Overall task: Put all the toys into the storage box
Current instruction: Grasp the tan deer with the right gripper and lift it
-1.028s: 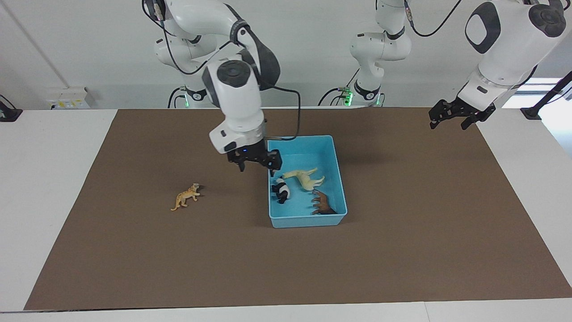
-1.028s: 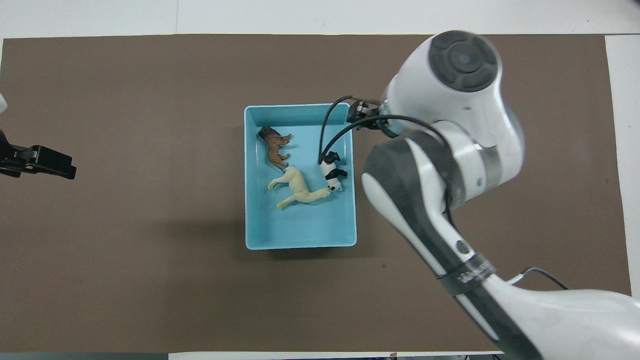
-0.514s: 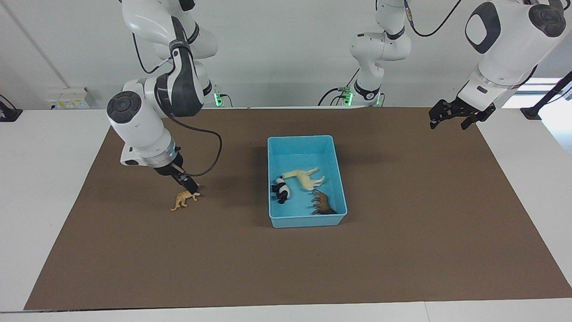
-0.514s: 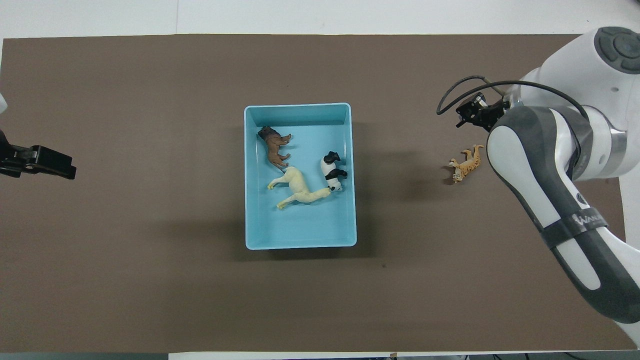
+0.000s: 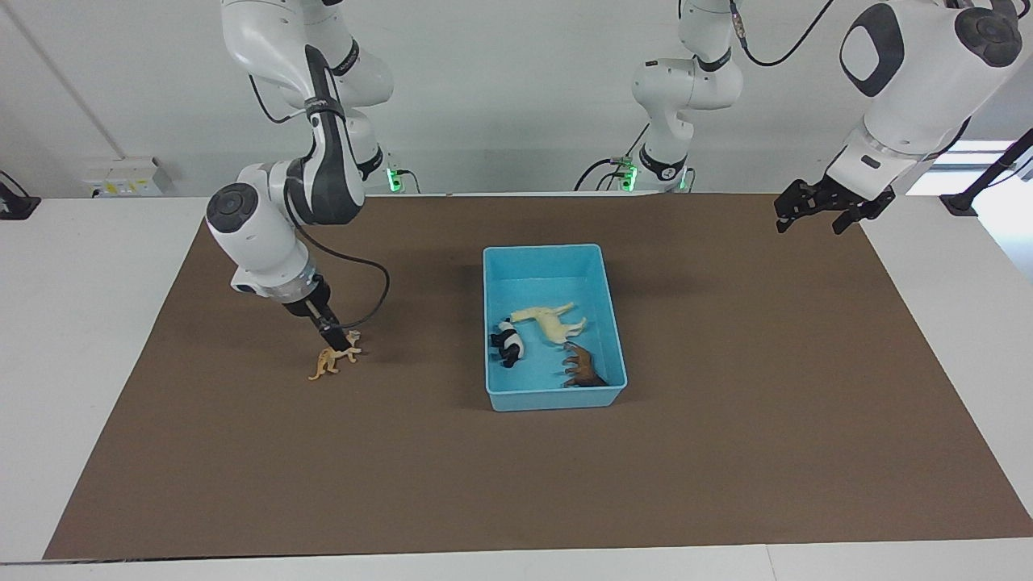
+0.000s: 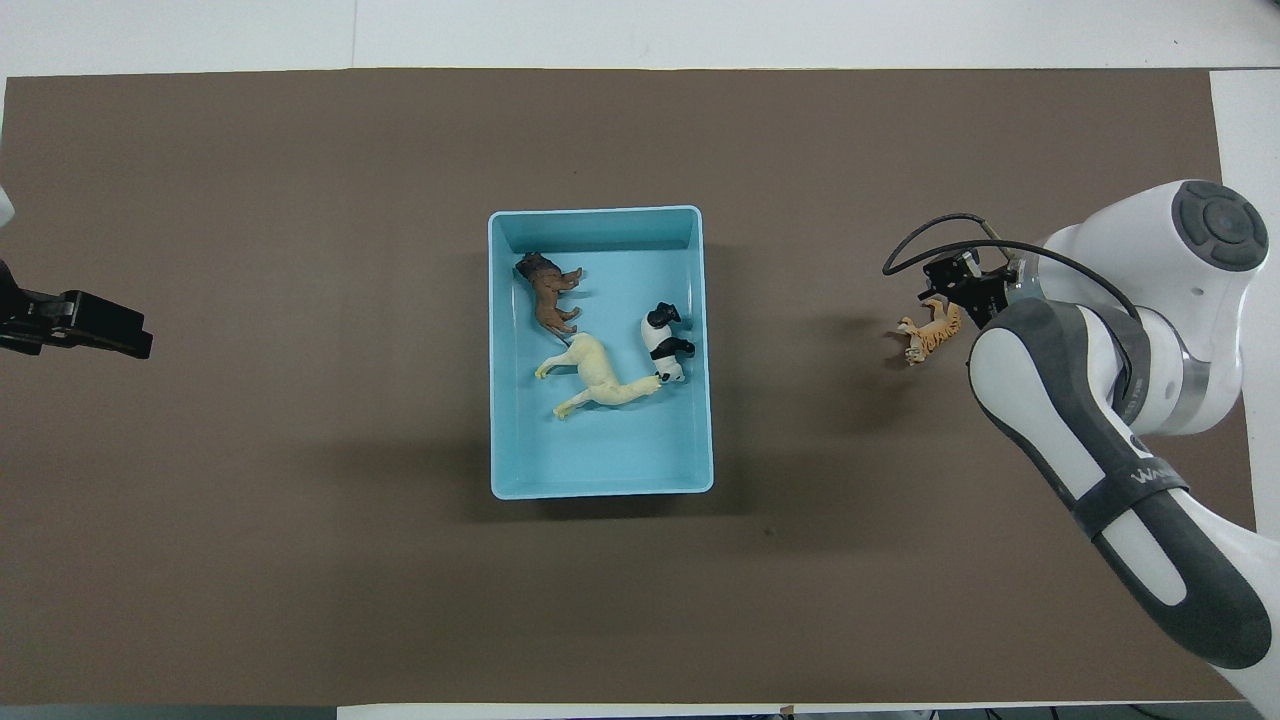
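The right pincer [image 5: 339, 342] had dropped onto the cat [image 5: 334, 358], well apart from the box [image 5: 601, 286] toward the right arm's end of the worktop [image 5: 726, 420]; its grip could not be told. The left pincer [image 5: 823, 211] waited, open.

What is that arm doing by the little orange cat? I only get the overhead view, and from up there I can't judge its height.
Observer: In the facing view the right gripper is low, its tip right at the head end of the orange cat, which is on the mat. I can't tell whether it touches.
Operator: And the black thing at the edge of my picture?
Observer: That is the left gripper. The facing view shows it hanging high in the air above the mat at the left arm's end. That arm waits.
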Available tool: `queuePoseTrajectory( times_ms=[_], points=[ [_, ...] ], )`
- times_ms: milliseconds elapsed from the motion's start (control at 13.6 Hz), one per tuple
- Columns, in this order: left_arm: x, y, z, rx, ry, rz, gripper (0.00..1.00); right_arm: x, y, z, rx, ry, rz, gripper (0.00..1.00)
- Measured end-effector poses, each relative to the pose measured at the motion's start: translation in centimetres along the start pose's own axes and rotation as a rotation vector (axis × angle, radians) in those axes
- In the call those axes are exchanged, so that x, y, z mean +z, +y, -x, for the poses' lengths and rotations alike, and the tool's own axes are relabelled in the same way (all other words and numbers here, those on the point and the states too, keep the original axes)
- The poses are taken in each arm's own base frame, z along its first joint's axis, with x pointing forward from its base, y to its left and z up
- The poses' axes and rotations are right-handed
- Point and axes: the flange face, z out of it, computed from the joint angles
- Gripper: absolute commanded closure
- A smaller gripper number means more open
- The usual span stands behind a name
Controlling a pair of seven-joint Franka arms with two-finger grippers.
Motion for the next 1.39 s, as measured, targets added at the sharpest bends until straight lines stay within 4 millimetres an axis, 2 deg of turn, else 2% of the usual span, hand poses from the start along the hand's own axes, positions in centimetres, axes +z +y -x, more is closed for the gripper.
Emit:
queuePoseTrajectory(
  times_ms=[220, 514, 734, 807, 1028, 1174, 1248, 1321, 1394],
  points=[
    [0.0, 0.0, 0.0, 0.000, 0.000, 0.000, 0.00, 0.9, 1.4, -1.4, 0.029, 0.009, -0.010, 0.00],
    [0.0, 0.0, 0.0, 0.000, 0.000, 0.000, 0.00, 3.0, 1.4, -1.8, 0.034, 0.039, -0.042, 0.00],
    [0.0, 0.0, 0.0, 0.000, 0.000, 0.000, 0.00, 4.5, 1.2, -1.7, 0.028, 0.037, -0.035, 0.08],
    [0.0, 0.0, 0.0, 0.000, 0.000, 0.000, 0.00, 4.6, 1.2, -1.6, 0.023, 0.035, -0.033, 0.15],
    [0.0, 0.0, 0.0, 0.000, 0.000, 0.000, 0.00, 4.9, 1.2, -1.6, 0.004, 0.033, -0.029, 0.49],
    [0.0, 0.0, 0.0, 0.000, 0.000, 0.000, 0.00, 5.2, 1.4, -1.4, -0.034, 0.030, -0.023, 0.61],
    [0.0, 0.0, 0.0, 0.000, 0.000, 0.000, 0.00, 5.4, 1.6, -1.4, -0.064, 0.032, -0.022, 0.72],
    [0.0, 0.0, 0.0, 0.000, 0.000, 0.000, 0.00, 5.5, 1.6, -1.3, -0.086, 0.040, -0.031, 0.96],
    [0.0, 0.0, 0.0, 0.000, 0.000, 0.000, 0.00, 5.6, 1.6, -1.2, -0.108, 0.044, -0.034, 1.00]
  ],
)
